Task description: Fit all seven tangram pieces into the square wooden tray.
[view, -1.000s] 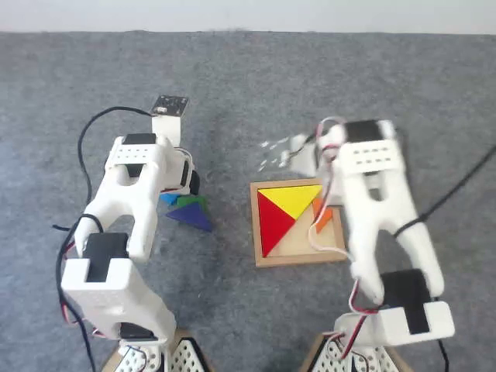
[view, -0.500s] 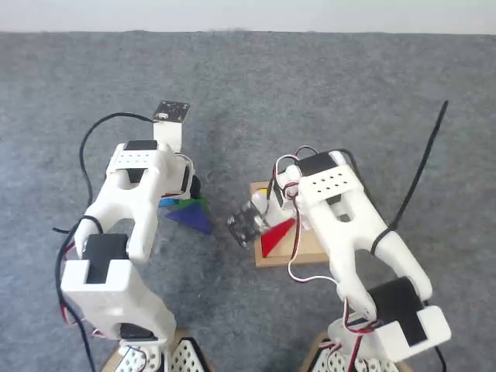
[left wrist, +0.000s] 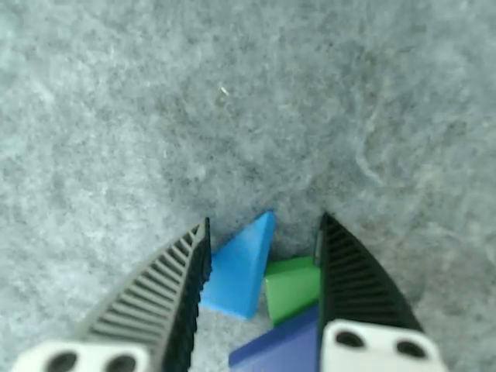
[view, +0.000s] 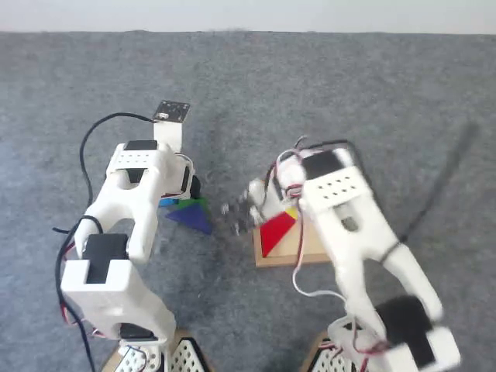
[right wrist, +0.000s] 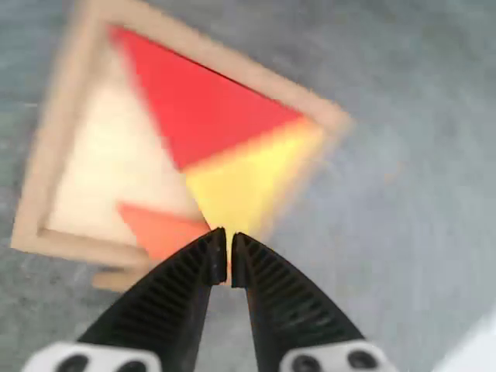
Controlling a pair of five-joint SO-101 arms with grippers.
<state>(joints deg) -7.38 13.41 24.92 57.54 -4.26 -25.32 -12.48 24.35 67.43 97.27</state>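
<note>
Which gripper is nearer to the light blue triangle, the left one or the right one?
Left. The left gripper stands open around the light blue triangle, one finger on each side. The right gripper is shut at the wooden tray, away from that piece.

Setting: a grey felt-like surface [view: 310,85].
Tray: square wooden tray [view: 279,261] lying flat on it.
Loose pieces: 3 clustered well apart from the tray: light blue triangle [left wrist: 242,263], green piece [left wrist: 291,287], dark blue triangle [left wrist: 275,345].
</note>
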